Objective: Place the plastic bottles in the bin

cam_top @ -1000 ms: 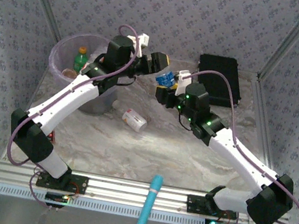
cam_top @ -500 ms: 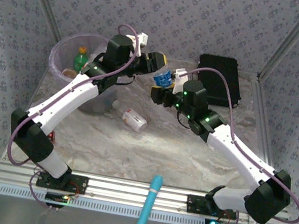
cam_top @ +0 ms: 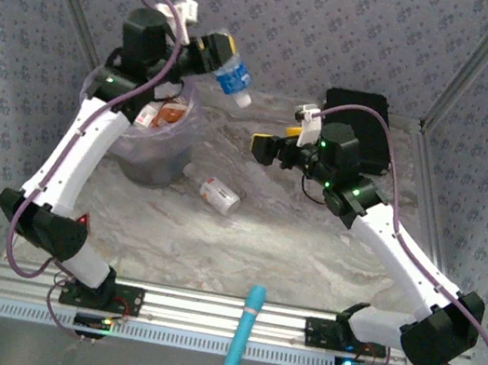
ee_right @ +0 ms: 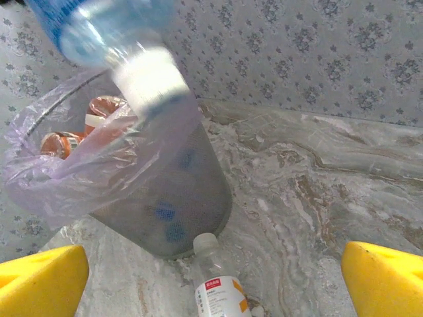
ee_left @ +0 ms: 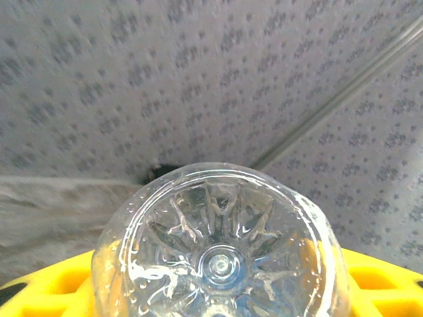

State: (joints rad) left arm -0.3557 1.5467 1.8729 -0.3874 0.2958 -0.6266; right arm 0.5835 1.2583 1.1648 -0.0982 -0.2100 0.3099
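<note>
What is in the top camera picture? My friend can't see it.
The left gripper holds a clear bottle up in the air next to the bin, which has bottles in it. The right gripper is open above the table, and a white-label bottle lies on the table by the bin.

Legible text: none I can read | clear bottle in my left gripper: blue label, blurred, no words made out | small bottle lying by the bin: white label with a small red patch bearing white print, too small to read | orange bottles inside the bin: labels unreadable
</note>
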